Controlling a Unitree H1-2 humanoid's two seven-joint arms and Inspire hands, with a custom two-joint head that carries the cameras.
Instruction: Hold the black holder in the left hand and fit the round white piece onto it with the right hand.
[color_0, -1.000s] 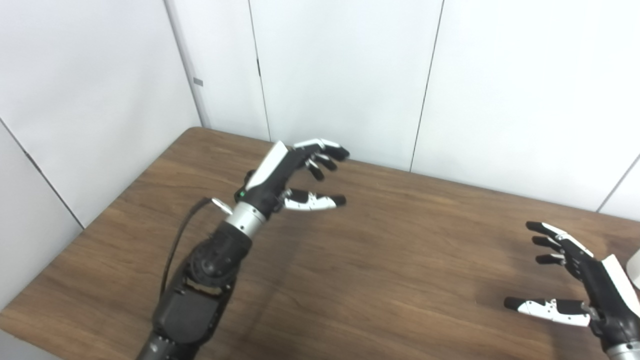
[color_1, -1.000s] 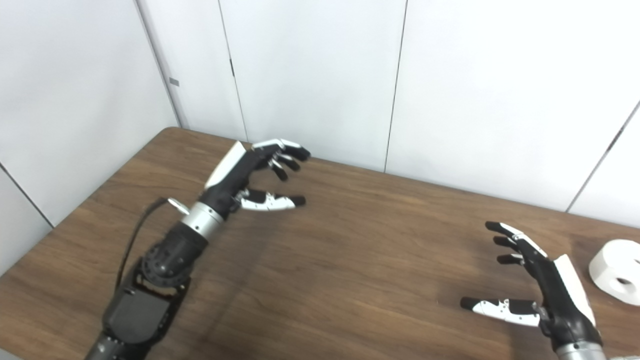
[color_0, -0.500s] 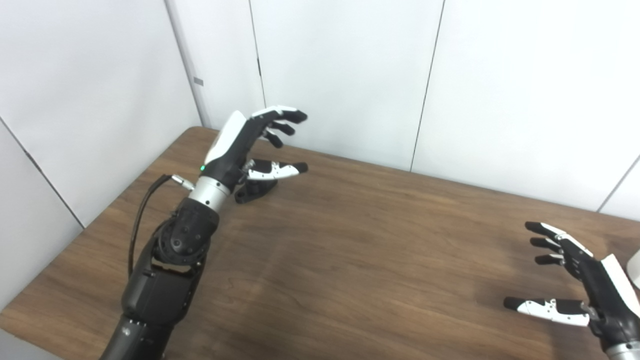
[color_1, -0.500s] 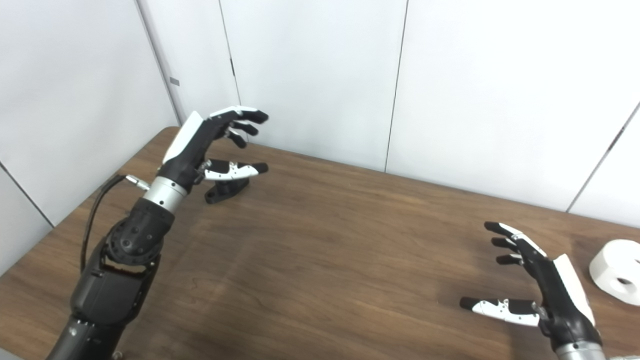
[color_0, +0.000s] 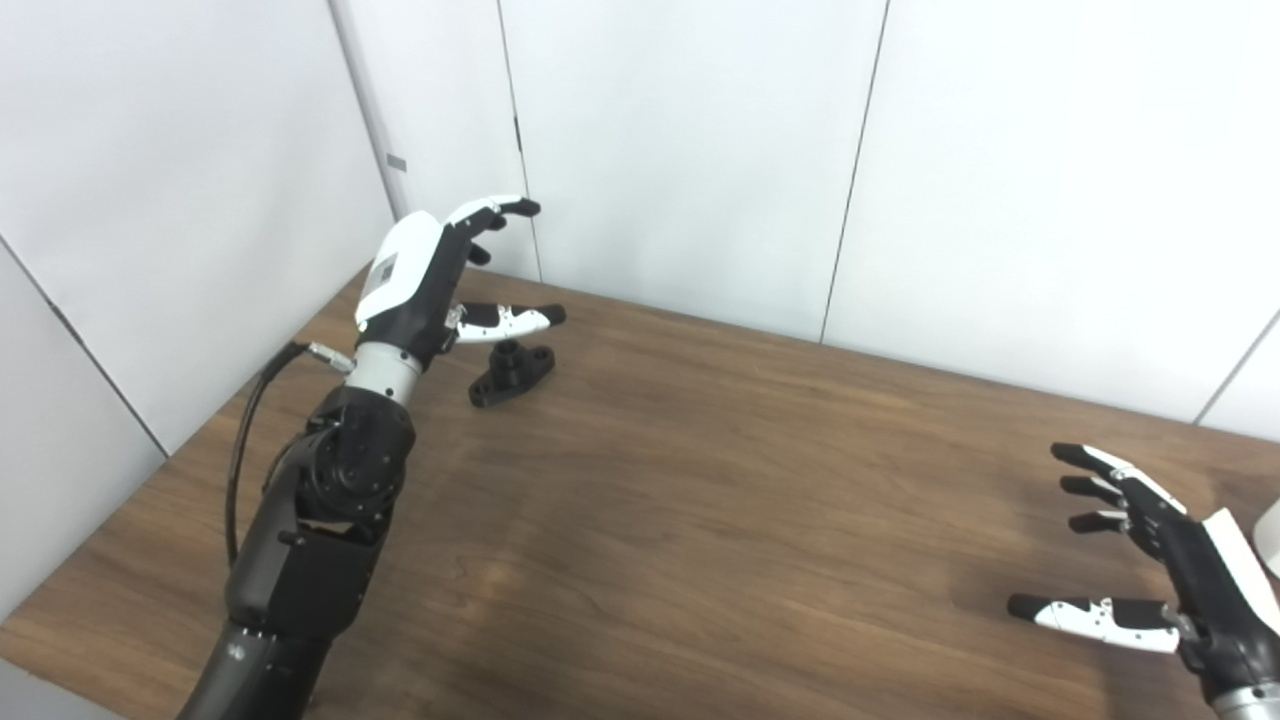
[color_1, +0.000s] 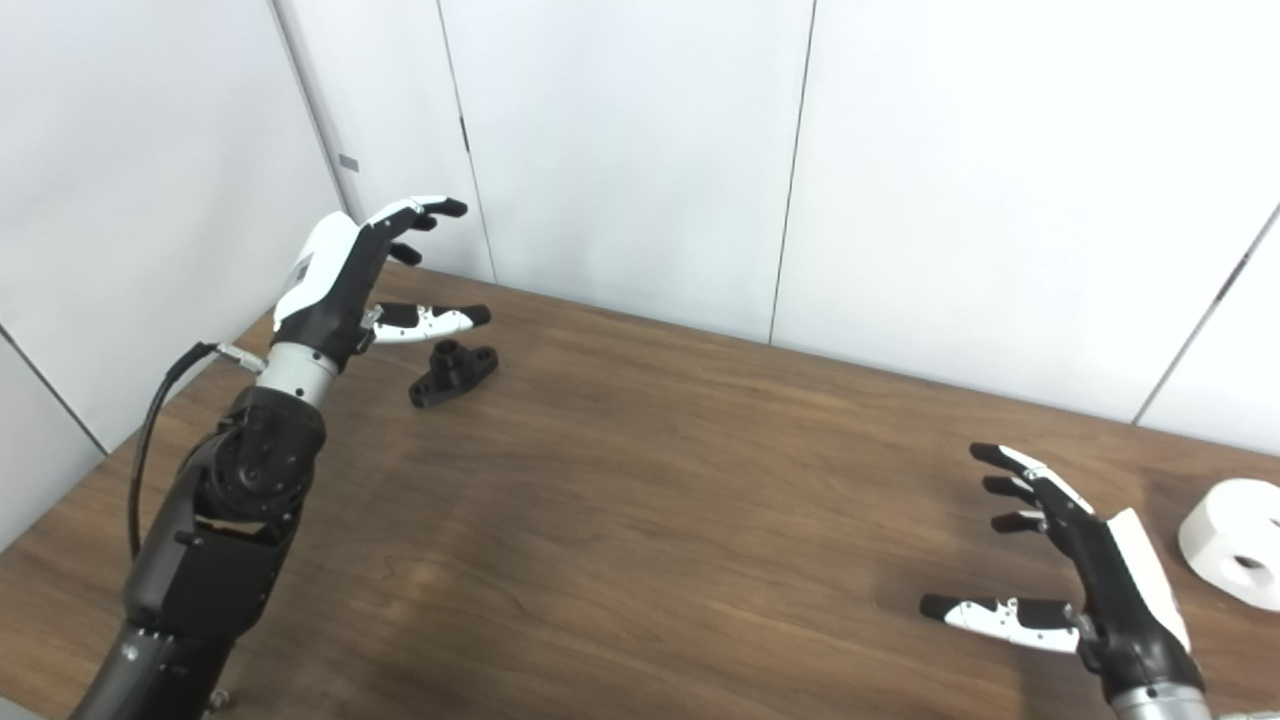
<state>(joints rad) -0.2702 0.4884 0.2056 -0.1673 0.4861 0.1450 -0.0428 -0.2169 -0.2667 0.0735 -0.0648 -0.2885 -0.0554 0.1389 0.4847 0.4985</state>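
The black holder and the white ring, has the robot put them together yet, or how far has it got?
Nothing is done yet. The black holder lies on the table, untouched. The left hand hovers open beside it, about to grasp. The right hand waits open, apart from the round white piece. Grasping both and fitting them together remain.

The dark brown wood-grain table top (color_1: 640, 520) has a smooth, faintly sheeny finish, the small black holder (color_1: 452, 373) looks like matt plastic, the round white piece (color_1: 1232, 542) like smooth matt plastic, and the white wall panels (color_1: 620, 150) look smooth.
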